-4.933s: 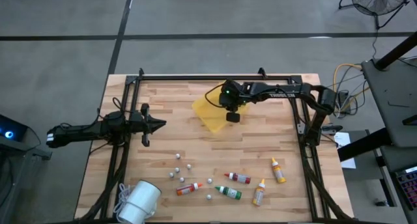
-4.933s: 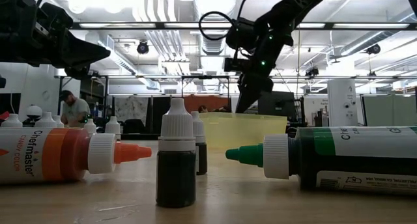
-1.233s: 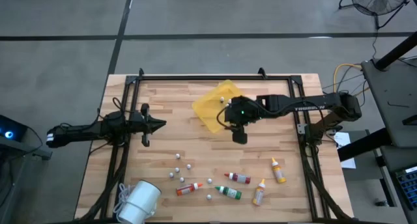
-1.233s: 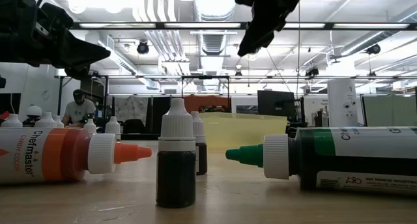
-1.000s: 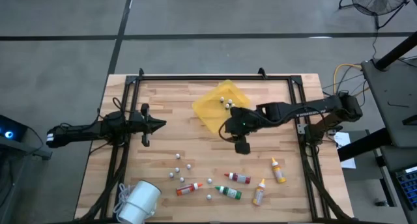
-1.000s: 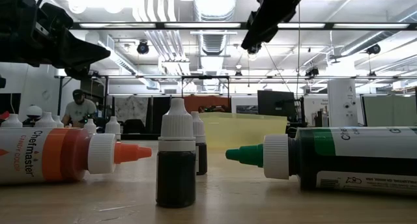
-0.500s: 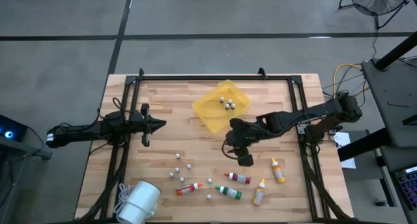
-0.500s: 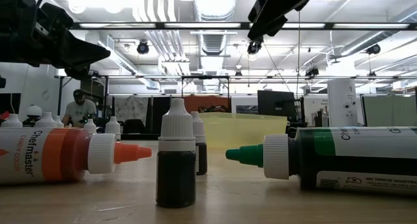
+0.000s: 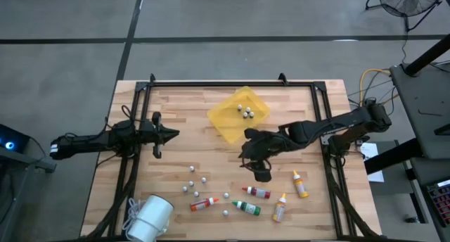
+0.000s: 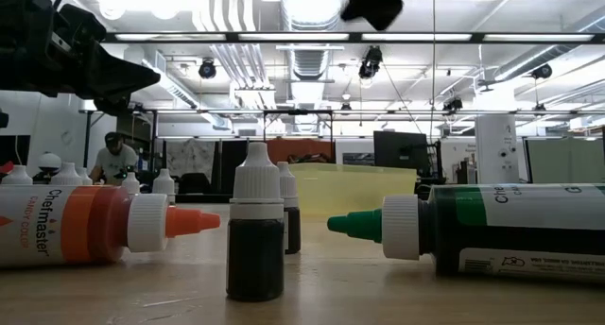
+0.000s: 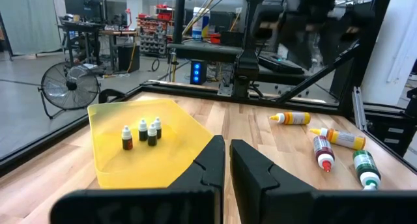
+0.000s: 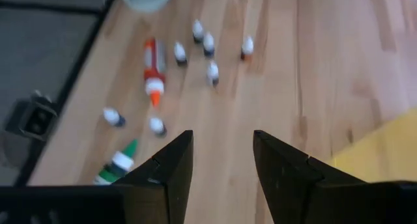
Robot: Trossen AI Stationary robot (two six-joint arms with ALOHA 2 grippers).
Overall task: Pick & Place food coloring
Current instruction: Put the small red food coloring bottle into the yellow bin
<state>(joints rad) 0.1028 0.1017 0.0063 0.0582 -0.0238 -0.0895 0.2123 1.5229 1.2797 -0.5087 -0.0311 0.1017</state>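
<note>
Food coloring (image 9: 251, 208): five bottles lay on their sides on the bare wood near the table's front edge — orange-capped (image 9: 204, 204), red (image 9: 258, 193), green, and two yellow ones (image 9: 300, 183) towards my right side. None was in a container; none was in my grip.
Small vials (image 9: 190, 183): several white-capped ones stood loose on the wood beside the orange-capped bottle.
Yellow tray (image 9: 226, 122): sat at the middle of the table's far half. It held four small white-capped vials (image 11: 143, 131), clustered upright and close together.
White cup (image 9: 150, 219): lay tipped on its side at the front left corner; contents could not be seen.
My right gripper (image 9: 261, 175): hung above the wood between tray and bottles, fingers apart, nothing between them.
My left gripper (image 9: 171, 134): waited at the table's left side, fingers pressed together, empty.
</note>
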